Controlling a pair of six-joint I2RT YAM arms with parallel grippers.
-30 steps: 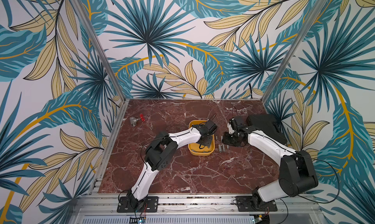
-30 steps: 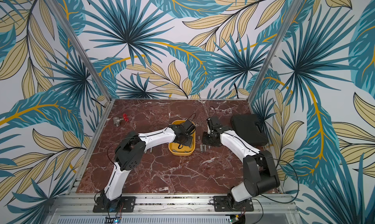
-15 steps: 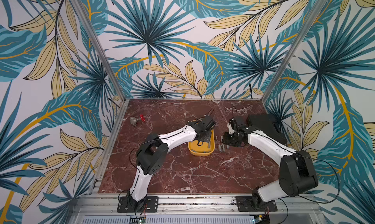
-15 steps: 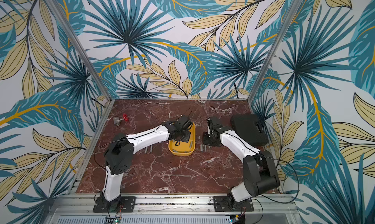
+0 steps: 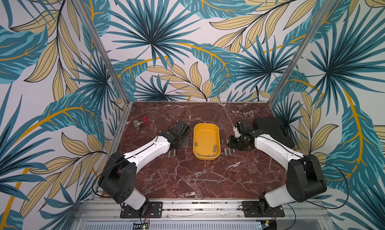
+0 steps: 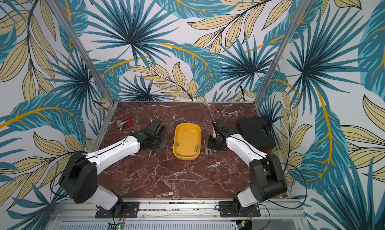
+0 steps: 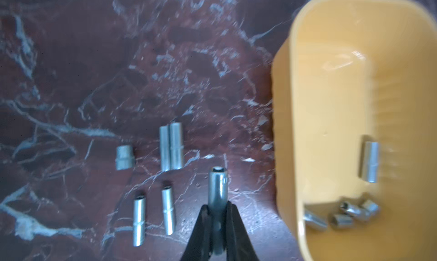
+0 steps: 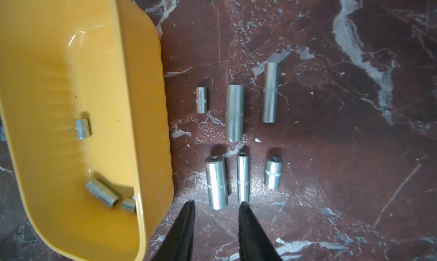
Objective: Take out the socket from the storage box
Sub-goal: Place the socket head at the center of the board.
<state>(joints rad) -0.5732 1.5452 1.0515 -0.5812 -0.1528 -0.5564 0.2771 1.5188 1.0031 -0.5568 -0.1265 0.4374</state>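
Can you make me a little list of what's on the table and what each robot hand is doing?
Yellow tub: middle of the table
Sockets inside: several, mostly bunched at one end
Left gripper: shut on one socket, outside the tub, over the table
Right gripper: open, holding nothing, over the table
Left-side sockets: five lying on the table
Right-side sockets: six lying on the table
Black case: beside the right arm
Valve: red handle, far left
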